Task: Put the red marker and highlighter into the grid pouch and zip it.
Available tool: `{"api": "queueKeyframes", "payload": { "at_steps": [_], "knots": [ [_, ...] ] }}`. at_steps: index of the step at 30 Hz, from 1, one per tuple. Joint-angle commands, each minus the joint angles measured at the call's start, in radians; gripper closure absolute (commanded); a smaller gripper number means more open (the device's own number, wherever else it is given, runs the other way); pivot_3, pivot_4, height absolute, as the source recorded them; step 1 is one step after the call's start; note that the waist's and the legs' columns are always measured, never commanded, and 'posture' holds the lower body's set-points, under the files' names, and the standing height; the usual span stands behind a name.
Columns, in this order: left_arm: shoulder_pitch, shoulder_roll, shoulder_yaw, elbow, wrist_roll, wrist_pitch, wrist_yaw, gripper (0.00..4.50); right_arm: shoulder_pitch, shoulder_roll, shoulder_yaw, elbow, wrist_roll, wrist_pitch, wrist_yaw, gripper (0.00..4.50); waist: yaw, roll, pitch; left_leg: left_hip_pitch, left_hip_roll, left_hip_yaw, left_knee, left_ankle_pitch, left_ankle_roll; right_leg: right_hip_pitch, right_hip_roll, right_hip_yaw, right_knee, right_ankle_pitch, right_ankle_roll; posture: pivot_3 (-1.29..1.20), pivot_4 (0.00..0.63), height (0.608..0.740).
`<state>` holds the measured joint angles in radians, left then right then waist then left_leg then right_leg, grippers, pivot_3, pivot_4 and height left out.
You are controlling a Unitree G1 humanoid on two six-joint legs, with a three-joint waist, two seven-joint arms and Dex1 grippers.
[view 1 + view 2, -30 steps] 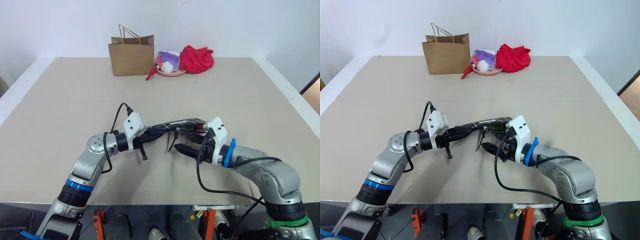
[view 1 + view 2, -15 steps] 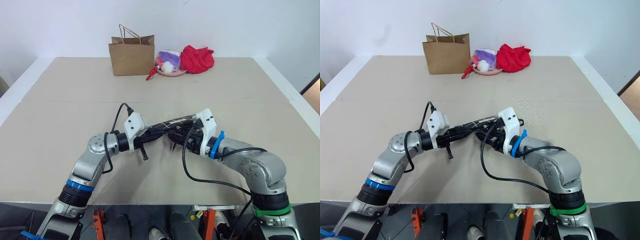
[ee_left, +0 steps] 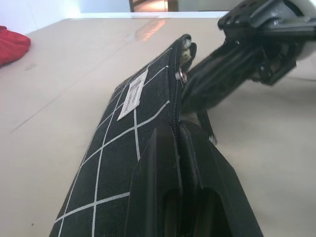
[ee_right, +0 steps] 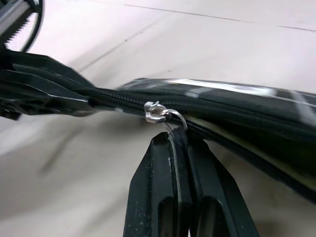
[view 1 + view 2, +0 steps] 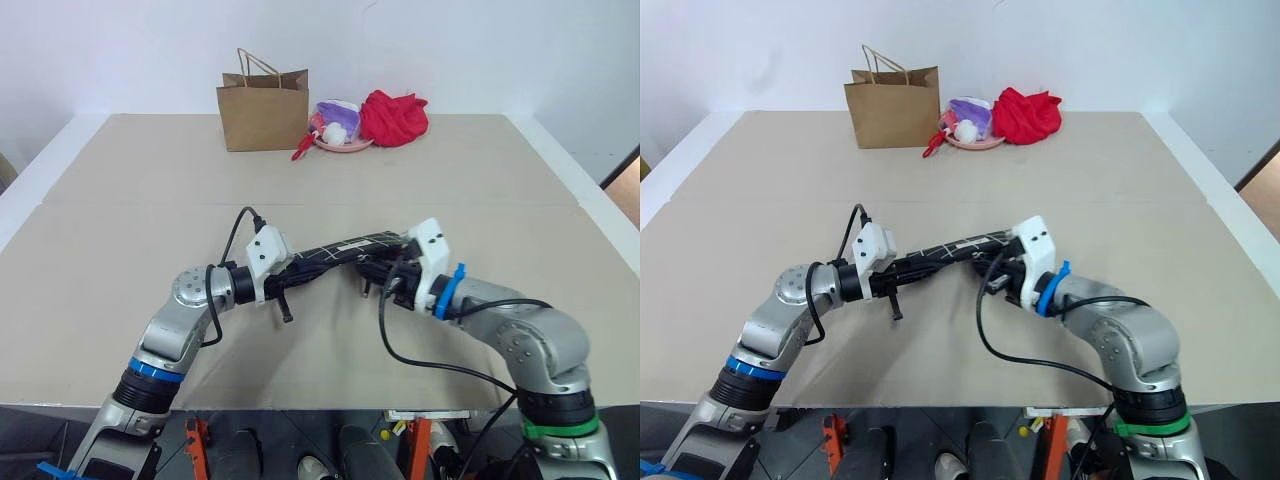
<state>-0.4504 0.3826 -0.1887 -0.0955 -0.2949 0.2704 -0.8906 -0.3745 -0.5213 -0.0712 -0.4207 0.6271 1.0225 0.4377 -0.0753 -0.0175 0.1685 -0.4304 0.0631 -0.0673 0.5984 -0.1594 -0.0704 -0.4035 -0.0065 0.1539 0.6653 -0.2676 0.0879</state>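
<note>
Right wrist view shows my right gripper (image 4: 178,143) pinched tight on the zipper pull (image 4: 174,127), just behind the silver ring of the slider (image 4: 157,111). My left gripper (image 3: 178,143) is clamped on one end of the grid pouch (image 5: 345,248), holding it off the table (image 5: 130,200) between both arms. The pouch's long axis runs across me, left to right, zipper edge toward me. I'd judge the best move is pulling straight along the teeth while the left holds taut.
</note>
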Motion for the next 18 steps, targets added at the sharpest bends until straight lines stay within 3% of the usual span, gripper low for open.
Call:
{"api": "queueKeyframes", "payload": {
  "at_steps": [1,10,17,18],
  "knots": [
    [0.002,0.02,0.024,-0.035,-0.016,0.0,-0.011,4.5,0.024,-0.051,-0.09,-0.024,0.004,-0.024,0.016,4.35,0.0,0.0,0.0,0.0,0.0,0.0,0.0,0.0,0.0,0.0,0.0,0.0,0.0,0.0,0.0,0.0,0.15,0.74],
    [0.0,0.029,0.029,-0.028,-0.021,-0.006,-0.015,4.5,0.131,-0.168,-0.189,0.027,-0.045,-0.074,0.038,4.35,0.0,0.0,0.0,0.0,0.0,0.0,0.0,0.0,0.0,0.0,0.0,0.0,0.0,0.0,0.0,0.0,0.15,0.74],
    [0.005,0.047,0.029,-0.027,-0.024,-0.007,-0.027,4.5,0.208,-0.184,-0.232,0.047,-0.072,-0.176,0.056,4.35,-0.003,0.0,0.0,0.0,0.0,0.0,0.0,0.0,0.0,0.0,0.0,0.0,0.0,0.0,0.0,0.0,0.15,0.74],
    [0.004,0.054,0.026,-0.027,-0.03,0.007,-0.039,4.5,0.211,-0.18,-0.231,0.04,-0.065,-0.2,0.07,3.72,-0.003,0.0,0.0,0.0,0.0,0.0,0.0,0.0,0.0,0.0,0.0,0.0,0.0,0.0,0.0,0.0,0.15,0.74]
  ]
}}
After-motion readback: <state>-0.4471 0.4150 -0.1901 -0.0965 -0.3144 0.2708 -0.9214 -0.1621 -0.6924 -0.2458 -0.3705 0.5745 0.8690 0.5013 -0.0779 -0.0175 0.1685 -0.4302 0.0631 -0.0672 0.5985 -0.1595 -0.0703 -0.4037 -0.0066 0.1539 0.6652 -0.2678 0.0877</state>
